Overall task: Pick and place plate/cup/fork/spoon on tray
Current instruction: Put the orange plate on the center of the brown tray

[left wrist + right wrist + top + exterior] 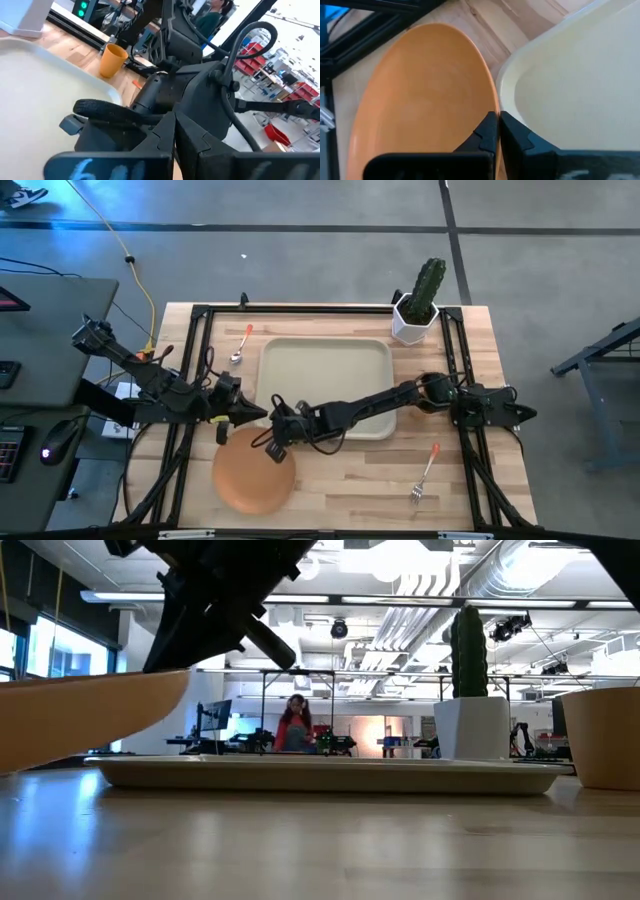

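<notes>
I can't see the cup (430, 388) well from above; the right arm covers most of it. In the low view the plate (85, 715) runs off the picture's side, and so does the cup. The right gripper (496, 131) hides part of the plate's rim. The person (295, 724) far back is too small to make out.

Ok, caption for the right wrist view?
Right hand shut on the plate rim, beside the tray corner.
</notes>
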